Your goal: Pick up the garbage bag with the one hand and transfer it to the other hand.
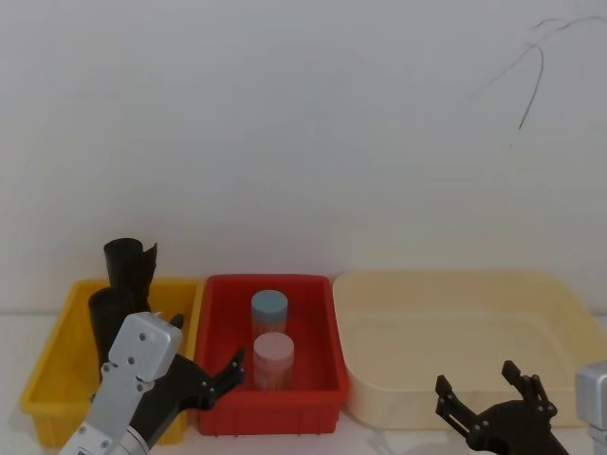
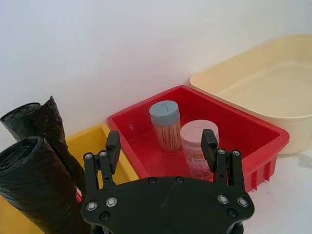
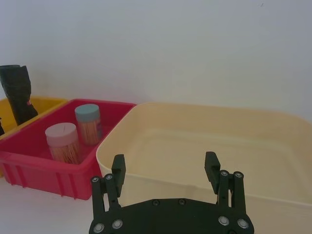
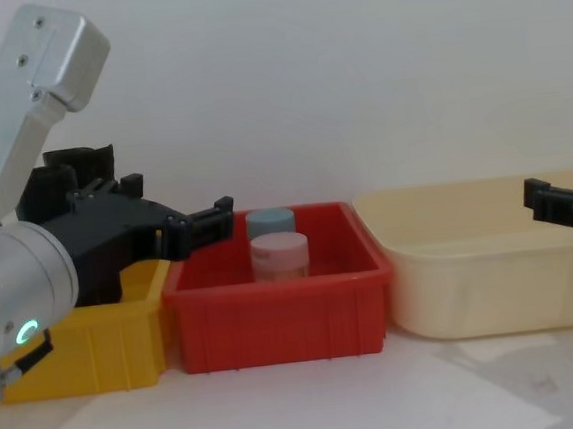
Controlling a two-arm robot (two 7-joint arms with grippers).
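The garbage bag point(image 1: 102, 318), a black roll with a smooth rounded top point(image 2: 31, 185), stands upright in the yellow bin point(image 1: 57, 398) at the left. Behind it stands a second black roll with a ragged flared top point(image 1: 130, 261). My left gripper point(image 1: 207, 343) hangs open just right of the rolls, over the edge between the yellow and red bins, with nothing between its fingers point(image 2: 161, 144). My right gripper point(image 1: 477, 379) is open and empty at the front wall of the cream tub point(image 3: 165, 163).
A red bin point(image 1: 322, 332) in the middle holds two toothpick jars, one with a blue lid point(image 1: 268, 305) and one with a pink lid point(image 1: 273, 349). A large cream tub point(image 1: 569, 303) stands at the right. A white wall rises close behind the bins.
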